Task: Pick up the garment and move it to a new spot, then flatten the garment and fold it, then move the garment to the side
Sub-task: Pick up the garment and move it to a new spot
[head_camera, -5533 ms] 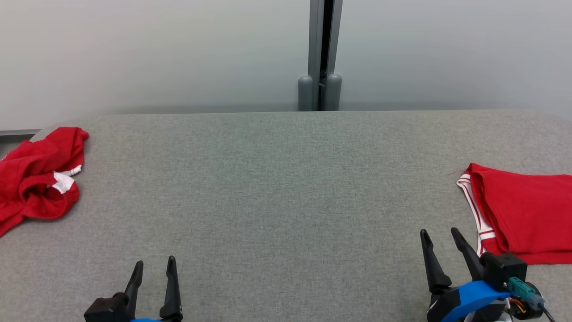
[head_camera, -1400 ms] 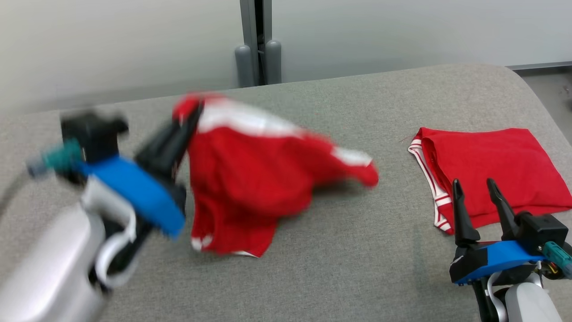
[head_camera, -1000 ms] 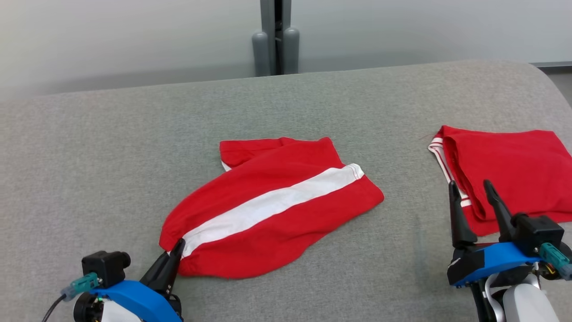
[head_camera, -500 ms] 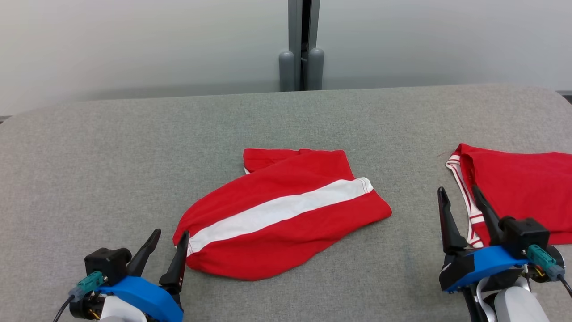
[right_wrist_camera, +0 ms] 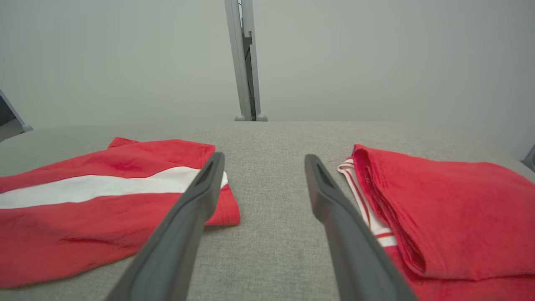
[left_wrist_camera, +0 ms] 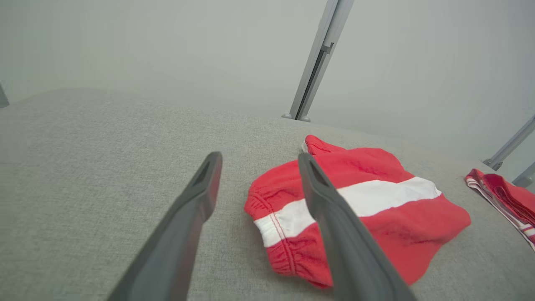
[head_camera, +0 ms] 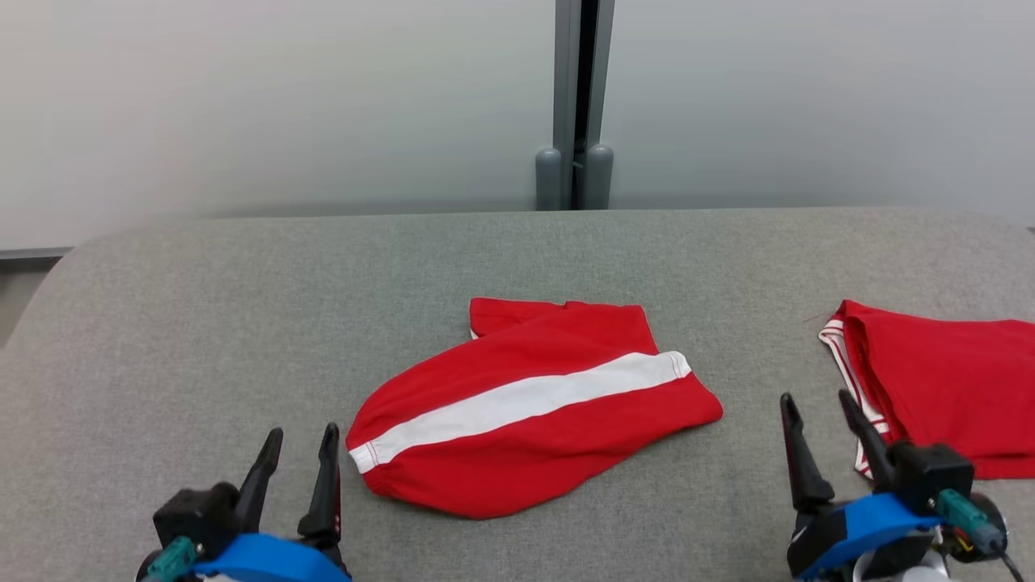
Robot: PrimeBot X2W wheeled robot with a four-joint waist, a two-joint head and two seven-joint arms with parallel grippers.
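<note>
Judging from the garment (head_camera: pixel 534 412) lying rumpled on the middle of the worktop (head_camera: pixel 202 323), with our left gripper (head_camera: pixel 302 434) and right gripper (head_camera: pixel 815 398) both spread and empty, we reckon the move done; flattening, folding and setting aside remain.

Left tool (head_camera: pixel 303 430), right tool (head_camera: pixel 813 396): 2 tapered black fingers (head_camera: pixel 796 461) each; blue wrist shell (head_camera: pixel 865 521); teal connector (head_camera: pixel 956 512)

grey table (head_camera: pixel 202 323), striped garment (head_camera: pixel 534 412), folded garment (head_camera: pixel 946 380)
</note>
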